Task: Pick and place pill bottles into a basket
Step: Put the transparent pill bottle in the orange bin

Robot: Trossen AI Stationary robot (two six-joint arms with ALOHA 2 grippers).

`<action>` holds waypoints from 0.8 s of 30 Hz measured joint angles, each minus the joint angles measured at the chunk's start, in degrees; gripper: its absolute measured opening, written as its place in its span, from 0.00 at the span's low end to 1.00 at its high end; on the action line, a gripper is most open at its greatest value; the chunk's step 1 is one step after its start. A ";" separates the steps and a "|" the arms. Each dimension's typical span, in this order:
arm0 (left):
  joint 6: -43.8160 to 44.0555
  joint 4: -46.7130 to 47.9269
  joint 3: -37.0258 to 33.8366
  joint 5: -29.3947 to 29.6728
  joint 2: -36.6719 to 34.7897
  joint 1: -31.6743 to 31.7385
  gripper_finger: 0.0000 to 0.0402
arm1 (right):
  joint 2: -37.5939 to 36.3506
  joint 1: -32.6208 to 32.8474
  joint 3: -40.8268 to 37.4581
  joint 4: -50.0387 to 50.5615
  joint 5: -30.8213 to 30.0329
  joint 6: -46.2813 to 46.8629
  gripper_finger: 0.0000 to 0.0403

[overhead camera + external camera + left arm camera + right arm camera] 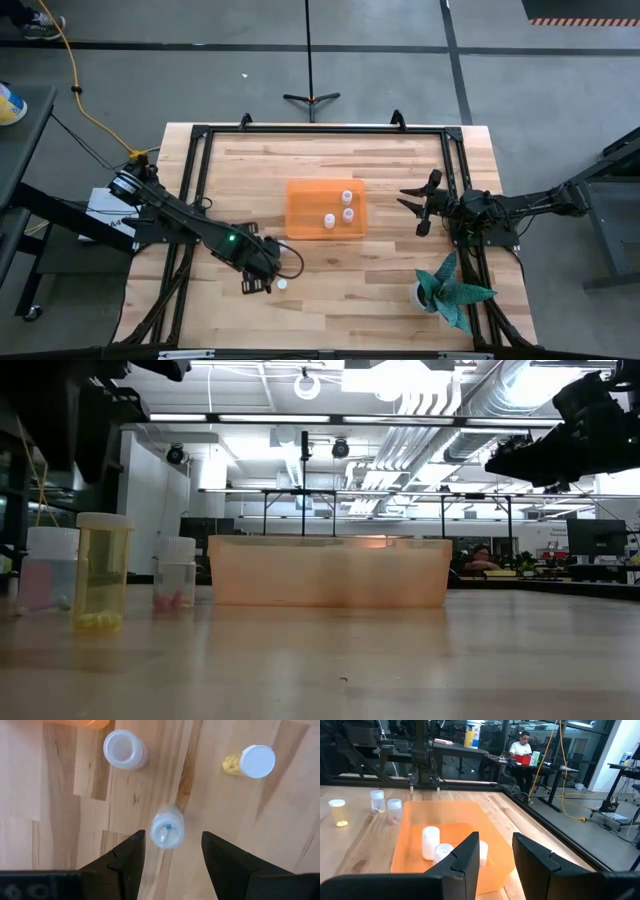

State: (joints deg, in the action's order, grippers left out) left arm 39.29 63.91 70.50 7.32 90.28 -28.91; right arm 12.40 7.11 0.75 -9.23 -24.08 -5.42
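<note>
The orange basket (325,208) sits mid-table with three white pill bottles (338,211) standing in it; it also shows in the low view (330,572) and the right wrist view (450,840). Three more bottles stand on the table near my left gripper (172,845): a clear one (167,827) just ahead, between the open fingers without touching them, a white-capped one (125,749), and a yellow one (250,762). In the high view my left gripper (268,283) is beside a bottle (282,284). My right gripper (415,205) hovers open and empty to the right of the basket.
A teal leafy plant in a white pot (450,290) stands near the table's front right. A black frame (320,130) runs around the table top. Bare wood lies between the basket and the near edge. A person sits in the room beyond (522,750).
</note>
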 joint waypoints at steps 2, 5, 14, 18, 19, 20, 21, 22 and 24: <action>0.00 -0.01 0.00 0.09 0.00 0.00 0.57 | 0.00 0.00 0.00 0.00 0.00 -0.15 0.27; 0.04 -0.20 0.00 0.27 0.00 -0.02 0.57 | 0.00 0.00 0.00 0.08 0.00 -0.23 0.27; 0.41 -0.56 -0.22 3.61 0.00 0.02 0.61 | 0.00 -0.01 0.00 0.47 0.02 -0.63 0.27; 2.22 -2.80 -2.62 1.84 0.00 0.02 0.69 | 0.00 -0.01 0.00 0.57 0.00 -0.90 0.27; 2.39 -3.19 -3.18 1.33 0.00 0.02 0.71 | -0.01 0.00 0.00 0.57 0.01 -0.91 0.27; 2.62 -3.86 -3.81 0.49 -0.02 0.02 0.73 | 0.00 -0.01 0.00 0.55 0.00 -0.93 0.27; 3.00 -4.49 -4.55 0.15 -0.02 0.01 0.74 | 0.00 -0.01 0.00 0.52 0.00 -0.99 0.27; 3.42 -4.68 -5.24 -0.10 0.00 0.00 0.76 | 0.00 0.00 0.00 0.50 0.00 -1.02 0.27; 4.42 -5.07 -6.58 -0.36 0.00 0.00 0.78 | 0.00 -0.02 0.00 0.50 0.00 -1.02 0.27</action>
State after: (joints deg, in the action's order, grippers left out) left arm 43.70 58.84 63.92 6.96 90.28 -28.91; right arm 12.40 7.09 0.75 -8.73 -24.08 -6.44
